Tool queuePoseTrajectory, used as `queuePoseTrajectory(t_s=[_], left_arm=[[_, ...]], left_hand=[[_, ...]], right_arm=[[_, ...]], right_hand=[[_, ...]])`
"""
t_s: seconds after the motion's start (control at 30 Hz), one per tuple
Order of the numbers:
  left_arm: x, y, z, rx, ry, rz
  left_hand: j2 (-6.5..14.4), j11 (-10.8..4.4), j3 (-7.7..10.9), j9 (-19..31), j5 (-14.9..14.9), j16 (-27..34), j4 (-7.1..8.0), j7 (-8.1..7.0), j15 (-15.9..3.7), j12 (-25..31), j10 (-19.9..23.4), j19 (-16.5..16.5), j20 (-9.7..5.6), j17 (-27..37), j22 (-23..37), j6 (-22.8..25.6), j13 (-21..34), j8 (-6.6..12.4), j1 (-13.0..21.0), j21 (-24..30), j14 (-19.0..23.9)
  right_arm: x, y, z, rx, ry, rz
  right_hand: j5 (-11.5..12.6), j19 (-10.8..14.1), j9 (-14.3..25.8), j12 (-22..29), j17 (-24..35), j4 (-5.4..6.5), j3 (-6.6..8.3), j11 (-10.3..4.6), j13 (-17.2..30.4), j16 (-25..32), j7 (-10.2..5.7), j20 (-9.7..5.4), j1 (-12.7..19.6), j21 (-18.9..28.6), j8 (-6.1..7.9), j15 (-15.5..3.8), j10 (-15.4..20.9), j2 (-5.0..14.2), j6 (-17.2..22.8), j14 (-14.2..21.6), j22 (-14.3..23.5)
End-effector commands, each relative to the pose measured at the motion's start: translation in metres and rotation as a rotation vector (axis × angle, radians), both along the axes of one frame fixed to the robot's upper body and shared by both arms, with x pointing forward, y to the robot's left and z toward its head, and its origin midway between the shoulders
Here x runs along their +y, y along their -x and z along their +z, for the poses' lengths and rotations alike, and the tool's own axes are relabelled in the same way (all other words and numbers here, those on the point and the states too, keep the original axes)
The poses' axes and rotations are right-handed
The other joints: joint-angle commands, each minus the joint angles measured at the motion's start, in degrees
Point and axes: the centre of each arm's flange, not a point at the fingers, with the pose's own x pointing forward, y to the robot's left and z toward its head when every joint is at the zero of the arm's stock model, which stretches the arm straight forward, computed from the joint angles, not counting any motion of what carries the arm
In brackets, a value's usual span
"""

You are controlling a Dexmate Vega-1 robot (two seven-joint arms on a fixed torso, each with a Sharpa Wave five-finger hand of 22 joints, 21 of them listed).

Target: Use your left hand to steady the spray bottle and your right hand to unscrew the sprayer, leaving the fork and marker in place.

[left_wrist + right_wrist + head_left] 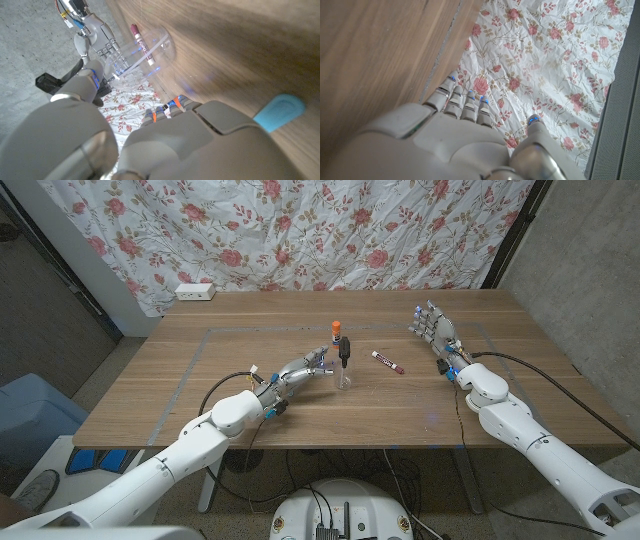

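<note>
While the bottle stood near the middle of the wooden table (150, 395), both hands were kept off it.

Spray bottle: a small clear bottle (344, 374) was seen upright near the table's centre, fitted with a black sprayer (342, 349); through the left wrist view its clear round body (150, 50) was seen from below.

Marker: a pen with a dark red cap (387, 361) was laid flat just to the right of the bottle, apart from it; it was also glimpsed through the clear body (139, 40).

Left hand: the hand (300, 372) was stretched toward the bottle with fingers apart, just beside it; contact could not be made out and nothing was held.

Right hand: the hand (436, 330) was held well apart from the bottle at the table's far right, fingers spread and empty (465, 107).

Backdrop: a floral cloth (300, 230) was hung behind the table.
</note>
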Motion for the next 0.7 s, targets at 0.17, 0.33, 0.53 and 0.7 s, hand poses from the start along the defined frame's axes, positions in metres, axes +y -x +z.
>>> queuePoseTrajectory(t_s=[0.17,0.33,0.53,0.7], left_arm=[[-0.014,-0.009,0.001,0.008,-0.022,-0.013],[-0.019,-0.013,0.003,0.007,-0.025,-0.014],[-0.025,-0.017,0.004,0.012,-0.034,-0.025],[-0.029,-0.021,0.005,0.013,-0.042,-0.029]], left_hand=[[-0.65,0.26,-0.45,0.29,0.04,0.07,0.1,0.33,-1.79,0.32,-0.35,-1.0,-6.34,0.29,0.12,-0.03,0.2,0.58,0.38,0.2,-1.23],[-0.71,0.26,-0.71,0.29,0.06,0.31,0.11,0.45,-1.73,0.59,0.19,-0.73,-6.4,0.28,0.11,0.79,0.19,0.96,0.53,0.48,-0.66],[-0.68,0.19,-1.02,0.3,0.06,0.49,0.13,0.85,-1.7,0.89,1.02,-0.2,-6.43,0.27,0.11,2.2,0.17,1.54,0.86,0.77,-0.03],[-0.56,0.06,-1.31,0.34,0.07,0.7,0.12,1.07,-1.81,1.17,2.09,0.31,-6.46,0.27,0.1,4.31,0.14,2.29,1.42,0.95,1.02]], right_arm=[[-0.005,-0.001,-0.001,-0.001,-0.008,-0.003],[-0.007,-0.001,-0.001,-0.001,-0.01,-0.003],[-0.01,-0.002,-0.001,-0.004,-0.014,-0.007],[-0.012,-0.001,-0.001,-0.003,-0.016,-0.01]], right_hand=[[0.32,0.14,0.23,0.24,-0.01,-0.17,0.2,0.38,0.08,0.22,0.18,-0.41,-0.17,0.26,0.02,0.28,0.27,0.33,-0.13,0.04,0.11],[0.31,0.16,0.23,0.24,-0.08,-0.21,0.23,0.35,0.08,0.23,0.17,-0.4,-0.23,0.27,0.03,0.19,0.25,0.34,-0.16,0.02,0.11],[0.31,0.17,0.23,0.24,-0.16,-0.25,0.26,0.39,0.08,0.24,0.18,-0.42,-0.27,0.27,0.05,0.2,0.25,0.37,-0.14,0.0,0.11],[0.31,0.16,0.23,0.24,-0.24,-0.3,0.32,0.39,0.08,0.27,0.18,-0.38,-0.26,0.28,0.06,0.25,0.23,0.42,-0.12,0.06,0.11]])
